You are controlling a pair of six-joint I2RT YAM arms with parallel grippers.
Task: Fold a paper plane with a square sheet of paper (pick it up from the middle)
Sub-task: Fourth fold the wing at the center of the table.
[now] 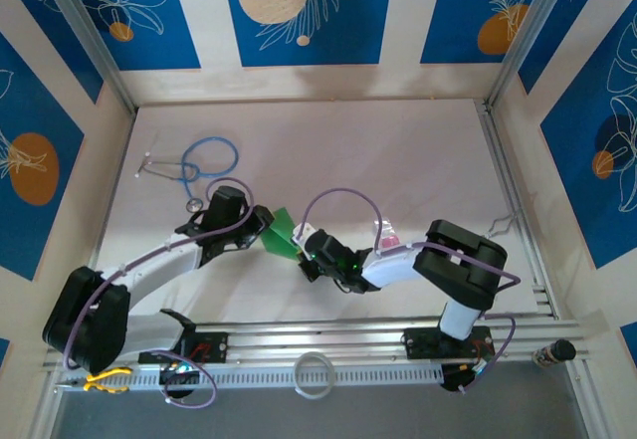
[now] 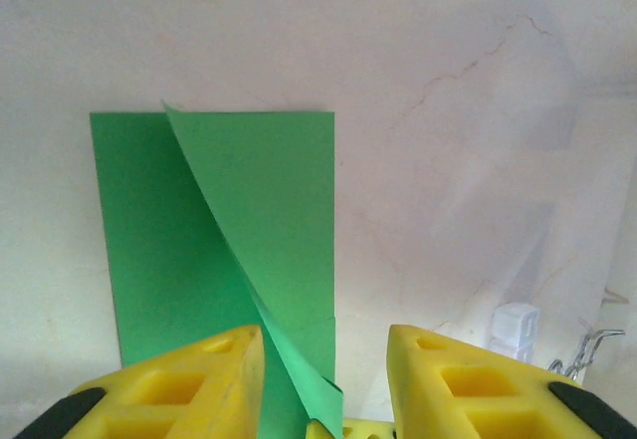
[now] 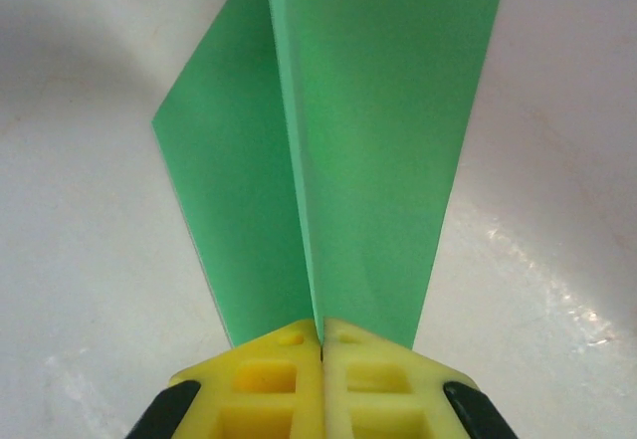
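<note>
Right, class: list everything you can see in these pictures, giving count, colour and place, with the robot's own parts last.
paper: one folded sheet, green, middle of the table, between the two grippers
stethoscope: one, blue tube, far left of the table
bottle: one, pink, beside the right arm
ring: one, white, on the near rail between the arm bases
table: one, white
left gripper: one, yellow fingers, open, paper between them
right gripper: one, yellow fingers, shut on the paper's crease
</note>
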